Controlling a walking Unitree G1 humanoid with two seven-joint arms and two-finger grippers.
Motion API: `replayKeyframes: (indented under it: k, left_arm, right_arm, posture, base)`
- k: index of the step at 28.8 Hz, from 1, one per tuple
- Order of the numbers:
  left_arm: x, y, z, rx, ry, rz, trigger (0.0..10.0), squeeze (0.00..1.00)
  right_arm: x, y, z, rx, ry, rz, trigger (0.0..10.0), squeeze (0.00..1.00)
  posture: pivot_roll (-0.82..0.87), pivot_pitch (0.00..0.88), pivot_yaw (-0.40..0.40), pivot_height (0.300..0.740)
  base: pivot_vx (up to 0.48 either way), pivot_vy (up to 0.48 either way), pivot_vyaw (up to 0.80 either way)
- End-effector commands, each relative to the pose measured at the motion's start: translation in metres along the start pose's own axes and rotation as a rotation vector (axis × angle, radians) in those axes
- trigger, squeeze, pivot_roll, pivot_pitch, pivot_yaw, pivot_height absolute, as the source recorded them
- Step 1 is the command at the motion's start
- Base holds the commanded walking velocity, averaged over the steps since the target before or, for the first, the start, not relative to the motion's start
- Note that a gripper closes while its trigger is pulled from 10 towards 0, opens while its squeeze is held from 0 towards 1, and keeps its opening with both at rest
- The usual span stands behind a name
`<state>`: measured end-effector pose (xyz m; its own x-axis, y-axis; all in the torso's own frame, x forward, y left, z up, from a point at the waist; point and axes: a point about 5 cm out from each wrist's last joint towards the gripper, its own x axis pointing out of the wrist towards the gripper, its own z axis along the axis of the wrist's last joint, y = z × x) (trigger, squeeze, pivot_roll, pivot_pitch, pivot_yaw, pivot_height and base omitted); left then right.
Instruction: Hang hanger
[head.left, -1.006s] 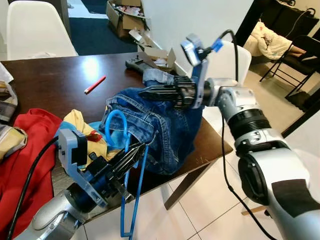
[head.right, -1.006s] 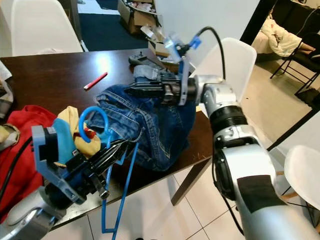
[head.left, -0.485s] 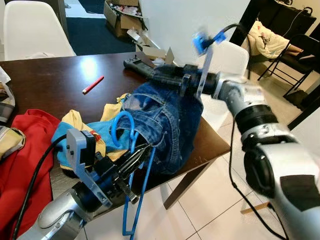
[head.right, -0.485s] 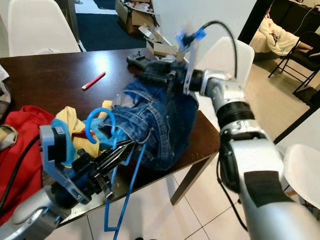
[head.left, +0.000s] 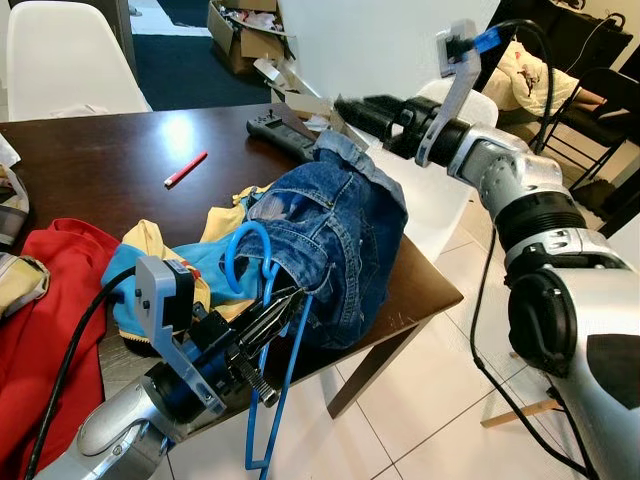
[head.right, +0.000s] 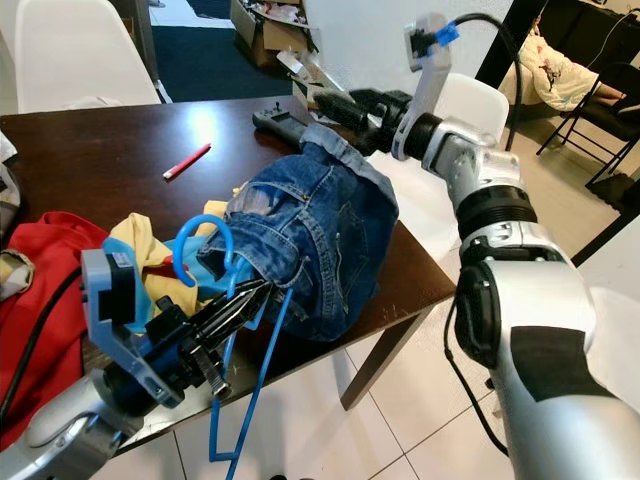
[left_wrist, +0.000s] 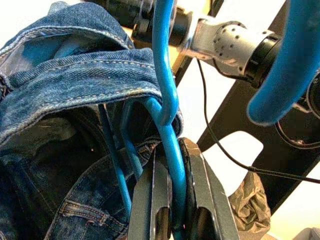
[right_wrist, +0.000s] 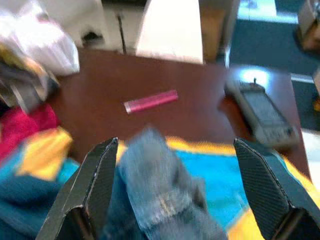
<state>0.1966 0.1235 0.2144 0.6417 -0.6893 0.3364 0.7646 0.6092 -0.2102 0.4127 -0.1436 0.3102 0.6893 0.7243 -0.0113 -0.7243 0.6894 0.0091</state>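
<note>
Hanger (head.left: 268, 330) clamped in left gripper (head.left: 282, 308) fingers under jeans (head.left: 330, 240), right gripper (head.right: 335, 105) spread wide, red pen (head.left: 187, 169) nearby

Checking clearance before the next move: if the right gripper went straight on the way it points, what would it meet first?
Probably the jeans: the open right gripper has their denim between its fingers. Beyond lie the table and red pen; depth is unclear.

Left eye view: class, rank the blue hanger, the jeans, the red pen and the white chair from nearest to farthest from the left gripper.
1. Blue hanger, clamped in the left gripper.
2. Jeans, just beyond.
3. Red pen, mid-table.
4. White chair, behind the table's far edge.
</note>
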Motion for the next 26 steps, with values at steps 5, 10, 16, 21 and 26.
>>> replayKeyframes:
  k: [5, 10, 16, 21, 26]
  left_arm:
    - [0.0036, -0.0087, 0.0016, 0.004, -0.017, -0.037, 10.0, 0.0]
    - [0.0036, -0.0093, 0.0015, 0.003, -0.016, -0.038, 10.0, 0.0]
    - [0.0042, -0.0095, 0.0019, 0.006, -0.017, -0.038, 10.0, 0.0]
    - [0.0048, -0.0094, 0.0023, 0.007, -0.018, -0.039, 10.0, 0.0]
    - [0.0051, -0.0093, 0.0026, 0.008, -0.019, -0.04, 10.0, 0.0]
  right_arm:
    - [-0.0028, -0.0028, -0.0136, 0.107, 0.052, -0.002, 10.0, 0.0]
    - [-0.0021, -0.0027, -0.0118, 0.121, 0.039, -0.009, 0.0, 0.0]
    - [-0.0033, -0.004, -0.0101, 0.154, 0.023, -0.018, 0.0, 0.0]
    - [-0.0055, -0.0064, -0.0086, 0.182, 0.01, -0.034, 0.0, 0.0]
    - [-0.0065, -0.0075, -0.008, 0.188, 0.009, -0.042, 0.0, 0.0]
  posture:
    - [0.14, 0.101, -0.214, 0.74]
    - [0.14, 0.101, -0.214, 0.74]
    - [0.14, 0.106, -0.217, 0.74]
    - [0.14, 0.106, -0.216, 0.74]
    - [0.14, 0.106, -0.215, 0.74]
  base:
    - [0.0, 0.0, 0.0]
    - [0.0, 0.0, 0.0]
    - [0.0, 0.0, 0.0]
    - [0.0, 0.0, 0.0]
    - [0.0, 0.0, 0.0]
